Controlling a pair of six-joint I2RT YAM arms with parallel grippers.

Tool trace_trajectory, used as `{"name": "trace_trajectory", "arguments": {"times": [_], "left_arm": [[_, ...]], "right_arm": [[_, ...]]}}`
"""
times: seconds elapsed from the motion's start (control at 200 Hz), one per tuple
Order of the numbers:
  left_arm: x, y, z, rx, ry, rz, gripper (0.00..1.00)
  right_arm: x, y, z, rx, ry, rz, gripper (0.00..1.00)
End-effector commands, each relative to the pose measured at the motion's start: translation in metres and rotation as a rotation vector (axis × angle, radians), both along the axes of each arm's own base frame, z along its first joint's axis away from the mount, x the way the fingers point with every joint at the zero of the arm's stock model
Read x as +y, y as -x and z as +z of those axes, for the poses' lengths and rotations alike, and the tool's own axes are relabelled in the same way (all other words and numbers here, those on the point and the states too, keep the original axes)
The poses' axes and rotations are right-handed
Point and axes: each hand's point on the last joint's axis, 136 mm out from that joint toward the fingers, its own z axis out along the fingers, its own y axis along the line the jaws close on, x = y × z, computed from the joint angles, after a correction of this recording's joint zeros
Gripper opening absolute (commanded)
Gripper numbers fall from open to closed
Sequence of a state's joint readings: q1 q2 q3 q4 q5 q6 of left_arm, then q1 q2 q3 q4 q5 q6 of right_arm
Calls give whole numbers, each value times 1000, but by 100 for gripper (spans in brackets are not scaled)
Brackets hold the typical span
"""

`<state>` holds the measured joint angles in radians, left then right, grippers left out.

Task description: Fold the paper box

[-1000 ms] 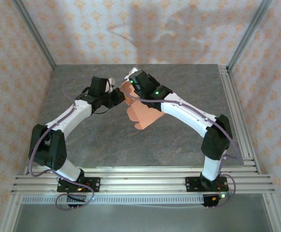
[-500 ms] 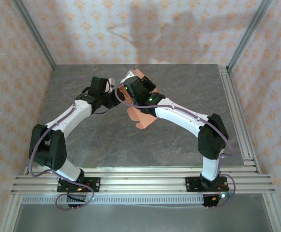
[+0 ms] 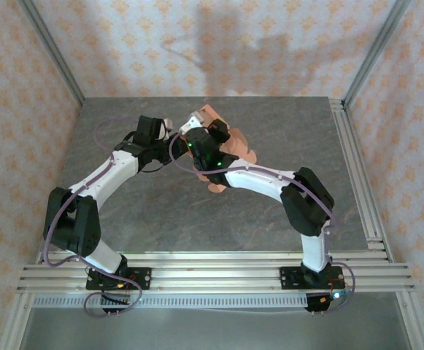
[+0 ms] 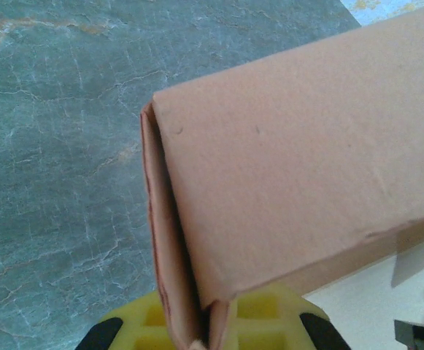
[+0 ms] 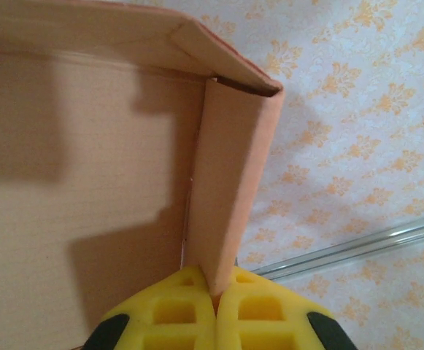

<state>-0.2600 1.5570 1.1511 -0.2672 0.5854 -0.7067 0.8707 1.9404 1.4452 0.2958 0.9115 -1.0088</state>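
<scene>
Mid-fold: left gripper (image 4: 204, 332) and right gripper (image 5: 215, 292) each clamp a paper box (image 3: 239, 148) wall; next, likely square the corner

One paper box (image 4: 306, 146), two grippers (image 4: 204, 332) (image 5: 215, 292)

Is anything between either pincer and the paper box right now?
Nothing visible does. The left pincer and the right pincer are each shut directly on a folded edge of the paper box.
</scene>
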Motion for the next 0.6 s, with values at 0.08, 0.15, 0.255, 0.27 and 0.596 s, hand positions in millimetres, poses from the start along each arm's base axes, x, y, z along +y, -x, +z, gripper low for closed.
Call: {"name": "trace_trajectory", "arguments": {"times": [0.08, 0.15, 0.255, 0.27, 0.596], "left_arm": [[-14, 2, 49, -121, 49, -58, 0], [-14, 2, 46, -111, 40, -55, 0], [-13, 0, 42, -98, 33, -48, 0], [-13, 0, 41, -94, 31, -49, 0], [-10, 2, 40, -92, 2, -56, 0]], "right_arm": [[-2, 1, -2, 16, 13, -23, 0], [0, 6, 7, 41, -60, 25, 1], [2, 18, 22, 74, -205, 102, 22], [3, 20, 25, 77, -227, 116, 25], [16, 80, 61, 289, -552, 501, 65]]}}
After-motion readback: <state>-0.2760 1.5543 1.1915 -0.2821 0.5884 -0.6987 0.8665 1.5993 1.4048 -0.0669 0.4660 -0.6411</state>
